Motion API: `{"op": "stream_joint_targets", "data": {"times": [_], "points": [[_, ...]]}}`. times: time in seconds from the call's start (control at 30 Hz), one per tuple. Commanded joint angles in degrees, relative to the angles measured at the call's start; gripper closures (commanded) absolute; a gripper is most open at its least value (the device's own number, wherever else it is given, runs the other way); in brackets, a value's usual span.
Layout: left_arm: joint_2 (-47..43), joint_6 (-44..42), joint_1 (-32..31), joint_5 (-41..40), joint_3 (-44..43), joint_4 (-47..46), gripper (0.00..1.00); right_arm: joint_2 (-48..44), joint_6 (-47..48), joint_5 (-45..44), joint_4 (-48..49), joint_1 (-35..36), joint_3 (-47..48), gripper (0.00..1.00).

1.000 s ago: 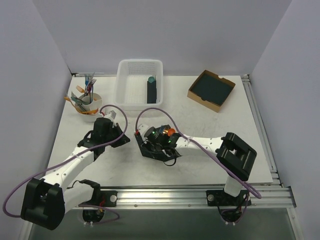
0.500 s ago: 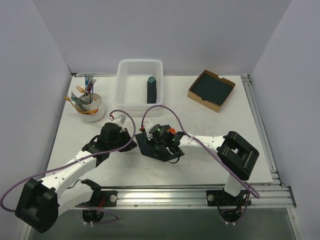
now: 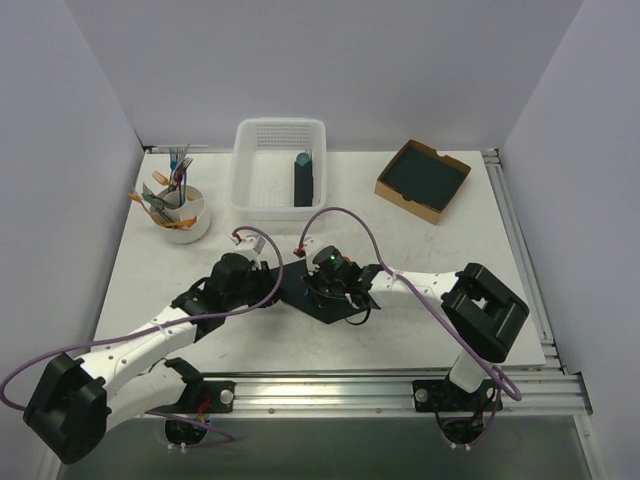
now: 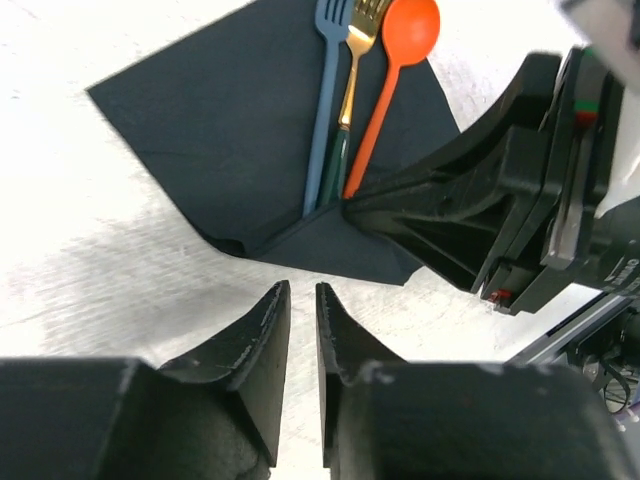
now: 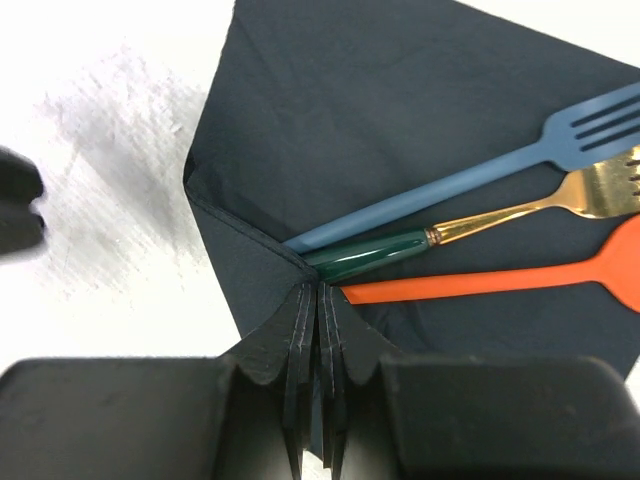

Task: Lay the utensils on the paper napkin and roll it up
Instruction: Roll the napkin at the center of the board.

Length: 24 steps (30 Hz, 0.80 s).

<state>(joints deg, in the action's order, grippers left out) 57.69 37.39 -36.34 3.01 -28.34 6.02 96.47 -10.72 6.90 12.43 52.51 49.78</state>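
The dark paper napkin (image 4: 230,130) lies flat mid-table, also seen from above (image 3: 296,290). On it lie three utensils side by side: a blue fork (image 5: 450,185), a gold fork with a green handle (image 5: 480,225) and an orange spoon (image 5: 480,282). One napkin corner is folded over the handle ends. My right gripper (image 5: 318,290) is shut, and its tips press on that folded flap. My left gripper (image 4: 302,290) stands just short of the folded edge. Its jaws are a narrow slit apart, with nothing between them. In the top view the right arm hides the utensils.
A white basket (image 3: 262,180) at the back holds a dark roll with a teal tip (image 3: 303,178). A cardboard box of dark sheets (image 3: 423,178) sits at the back right. A white cup of spare cutlery (image 3: 178,205) stands at the back left.
My left arm has swung right, up to the napkin's near edge, and its jaws have parted slightly. The right gripper has shifted a little right and stayed shut on the fold.
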Motion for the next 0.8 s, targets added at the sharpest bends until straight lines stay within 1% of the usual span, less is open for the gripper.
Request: {"op": "stream_joint_targets", "data": {"times": [0.0, 0.07, 0.1, 0.2, 0.23, 0.27, 0.37, 0.43, 0.57, 0.77], "points": [[1.9, -2.7, -2.1, -2.1, -0.2, -4.4, 0.74, -2.9, -1.1, 0.2, 2.4, -0.7, -0.6, 1.00], [2.6, -3.3, -4.3, -4.4, -0.2, -5.1, 0.69, -2.4, -0.9, 0.7, 2.3, -1.0, -0.4, 1.00], [3.0, -4.0, -5.4, -5.5, 0.1, -7.4, 0.64, -2.3, -0.7, 0.9, 2.3, -1.1, -0.2, 1.00], [3.9, -5.8, -9.1, -8.9, 0.8, -10.7, 0.55, -1.5, -0.4, 1.5, 2.4, -1.4, 0.0, 1.00], [4.2, -5.8, -9.7, -9.9, 1.2, -11.2, 0.53, -1.3, -0.4, 1.7, 2.6, -1.4, 0.1, 1.00], [4.5, -5.8, -10.8, -11.6, 1.4, -11.6, 0.53, -1.3, -0.4, 2.2, 2.7, -1.5, 0.1, 1.00], [5.3, -6.1, -11.2, -12.1, 2.0, -13.6, 0.53, -0.8, -0.4, 2.7, 3.1, -1.7, 0.2, 1.00], [5.4, -7.8, -11.8, -12.1, 3.3, -16.6, 0.53, -0.5, -0.4, 3.0, 3.5, -2.0, 0.1, 1.00], [4.9, -10.8, -14.6, -15.1, 5.6, -21.6, 0.54, -0.3, -0.6, 4.4, 4.4, -2.6, -0.2, 1.00], [5.8, -15.8, -15.6, -14.3, 7.9, -26.8, 0.52, 0.5, -0.7, 6.7, 5.4, -3.7, -0.6, 1.00]]}}
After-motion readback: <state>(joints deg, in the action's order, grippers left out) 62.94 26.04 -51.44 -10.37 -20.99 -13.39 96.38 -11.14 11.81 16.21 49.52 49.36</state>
